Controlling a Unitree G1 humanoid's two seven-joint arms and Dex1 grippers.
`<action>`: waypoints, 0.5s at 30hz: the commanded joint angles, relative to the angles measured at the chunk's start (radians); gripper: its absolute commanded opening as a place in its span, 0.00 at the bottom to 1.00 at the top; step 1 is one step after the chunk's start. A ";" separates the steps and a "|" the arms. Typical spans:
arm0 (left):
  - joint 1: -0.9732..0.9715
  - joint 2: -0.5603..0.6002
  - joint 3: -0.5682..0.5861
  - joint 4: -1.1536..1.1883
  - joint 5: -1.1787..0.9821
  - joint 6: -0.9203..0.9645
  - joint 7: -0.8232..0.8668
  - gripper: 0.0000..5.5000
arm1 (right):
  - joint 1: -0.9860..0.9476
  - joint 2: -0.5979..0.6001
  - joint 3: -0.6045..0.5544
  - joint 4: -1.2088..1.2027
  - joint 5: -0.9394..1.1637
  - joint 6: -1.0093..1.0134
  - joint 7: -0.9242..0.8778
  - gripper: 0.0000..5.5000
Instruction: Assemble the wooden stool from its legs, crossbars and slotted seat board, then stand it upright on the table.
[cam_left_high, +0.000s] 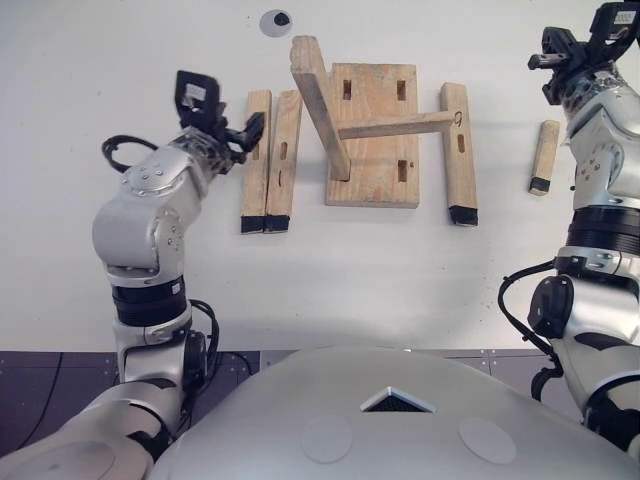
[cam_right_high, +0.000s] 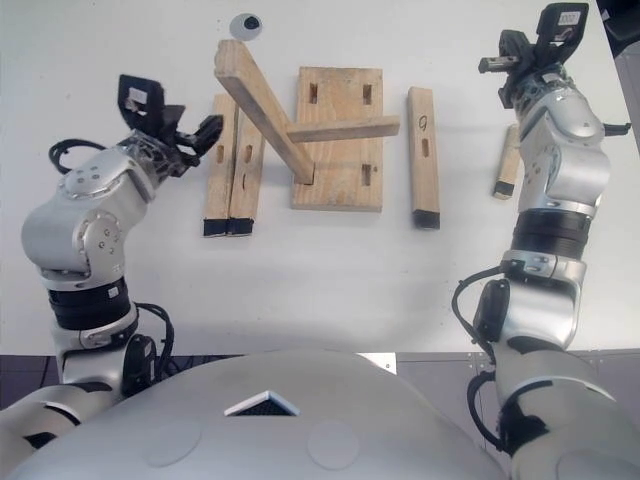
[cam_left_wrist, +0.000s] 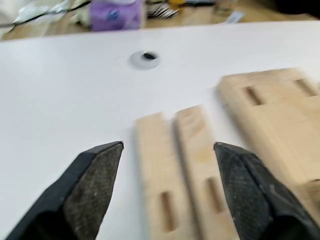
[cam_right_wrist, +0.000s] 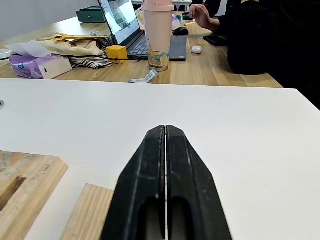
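Observation:
The slotted seat board (cam_left_high: 372, 150) lies flat at the table's middle. One leg (cam_left_high: 318, 100) stands tilted in a slot of it, and a crossbar (cam_left_high: 395, 126) runs from that leg toward the right. Two legs (cam_left_high: 257, 160) (cam_left_high: 284, 158) lie side by side left of the board. Another leg (cam_left_high: 459, 150) lies right of it, and a short crossbar (cam_left_high: 544, 156) lies farther right. My left gripper (cam_left_high: 225, 110) is open just left of the pair of legs, its fingertips (cam_left_wrist: 102, 170) above them. My right gripper (cam_right_high: 490, 65) hovers shut and empty at the far right, above the table.
A small round white disc with a dark centre (cam_left_high: 275, 21) lies on the white table (cam_left_high: 400, 270) behind the parts. Beyond the far edge stands a wooden desk with a laptop (cam_right_wrist: 125, 25), a cup (cam_right_wrist: 158, 30) and a tissue pack (cam_right_wrist: 35, 66).

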 joint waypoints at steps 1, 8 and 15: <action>0.051 -0.060 -0.057 0.023 0.010 0.011 0.034 0.60 | 0.011 0.016 0.001 -0.014 0.003 0.010 -0.005 0.00; 0.178 -0.071 -0.092 0.169 0.036 -0.083 0.011 0.60 | 0.013 0.012 0.000 -0.023 0.006 0.016 -0.005 0.00; 0.253 0.017 -0.170 0.193 0.056 -0.042 -0.038 0.51 | 0.006 0.018 0.004 -0.016 0.005 0.007 -0.004 0.00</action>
